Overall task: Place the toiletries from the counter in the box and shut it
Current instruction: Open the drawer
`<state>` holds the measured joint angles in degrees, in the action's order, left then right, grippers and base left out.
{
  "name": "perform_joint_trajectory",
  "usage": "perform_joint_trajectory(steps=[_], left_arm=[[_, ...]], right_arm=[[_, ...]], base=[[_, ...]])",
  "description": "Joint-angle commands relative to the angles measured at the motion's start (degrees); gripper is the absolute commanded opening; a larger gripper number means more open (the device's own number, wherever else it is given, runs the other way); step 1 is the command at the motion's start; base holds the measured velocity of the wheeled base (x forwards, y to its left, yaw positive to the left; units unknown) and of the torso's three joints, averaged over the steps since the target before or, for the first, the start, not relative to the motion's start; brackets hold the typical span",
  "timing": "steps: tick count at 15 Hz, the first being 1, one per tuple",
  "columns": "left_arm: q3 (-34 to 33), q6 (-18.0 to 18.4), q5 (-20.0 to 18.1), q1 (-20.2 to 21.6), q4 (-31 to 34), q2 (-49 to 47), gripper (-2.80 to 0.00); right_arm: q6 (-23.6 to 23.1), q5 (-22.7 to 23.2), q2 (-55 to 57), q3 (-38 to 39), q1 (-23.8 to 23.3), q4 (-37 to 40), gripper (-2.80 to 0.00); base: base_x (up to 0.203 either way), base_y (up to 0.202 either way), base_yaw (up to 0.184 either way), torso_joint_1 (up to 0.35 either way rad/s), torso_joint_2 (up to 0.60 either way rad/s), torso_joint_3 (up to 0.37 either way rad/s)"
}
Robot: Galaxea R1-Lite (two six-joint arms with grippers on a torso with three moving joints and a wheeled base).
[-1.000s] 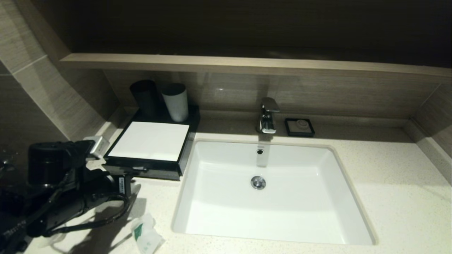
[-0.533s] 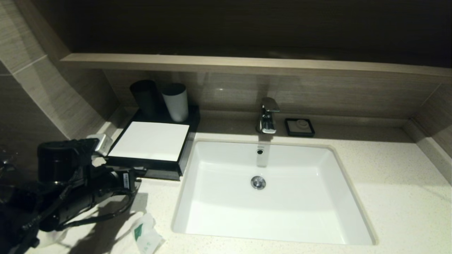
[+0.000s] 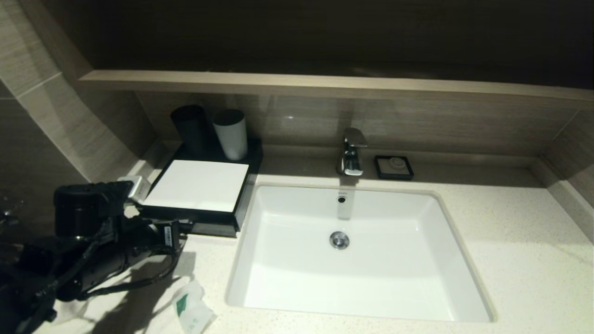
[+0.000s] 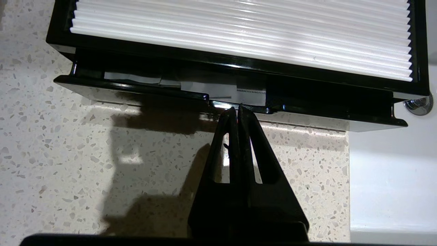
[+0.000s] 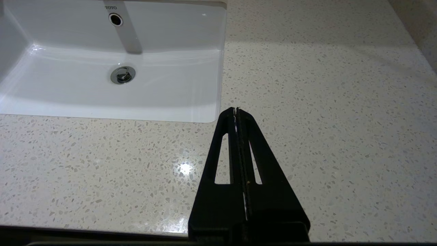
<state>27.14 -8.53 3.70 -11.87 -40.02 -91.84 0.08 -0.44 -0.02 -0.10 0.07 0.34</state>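
The black box [image 3: 195, 185] with its white top panel stands at the counter's [image 3: 510, 260] back left. Its front drawer [image 4: 324, 116] sits out a narrow gap, and white sachets [image 4: 222, 89] show inside. My left gripper [image 3: 185, 227] is shut, with nothing between its fingers. In the left wrist view the left gripper [image 4: 237, 108] has its tips against the middle of the drawer front. One crinkly toiletry sachet with a green label [image 3: 191, 310] lies on the counter near the front edge, just right of my left arm. My right gripper [image 5: 236, 109] hangs shut and empty over the counter right of the sink.
The white sink basin [image 3: 352, 260] fills the middle, with the faucet [image 3: 351, 153] and a small black soap dish [image 3: 394, 167] behind it. A dark cup [image 3: 190, 127] and a white cup [image 3: 230, 133] stand behind the box. A wood-look ledge [image 3: 325, 86] runs above.
My left arm has moved forward and to the right, bringing the shut gripper up to the drawer front. The sachet on the counter has not moved.
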Motion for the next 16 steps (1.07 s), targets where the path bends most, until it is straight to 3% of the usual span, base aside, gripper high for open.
perform_joint_trajectory(steps=[1,16], left_arm=[[0.6,-0.1,0.0,0.0,-0.2,-0.3,-2.8],[2.7,0.3,0.0,-0.1,-0.2,-2.7,-2.8]], right_arm=[[0.0,0.0,0.0,0.0,0.0,0.0,-2.8],[0.0,0.0,0.0,0.0,0.0,0.0,-2.8]], base=[[0.0,0.0,0.0,0.0,0.0,0.0],[0.0,0.0,0.0,0.0,0.0,0.0]])
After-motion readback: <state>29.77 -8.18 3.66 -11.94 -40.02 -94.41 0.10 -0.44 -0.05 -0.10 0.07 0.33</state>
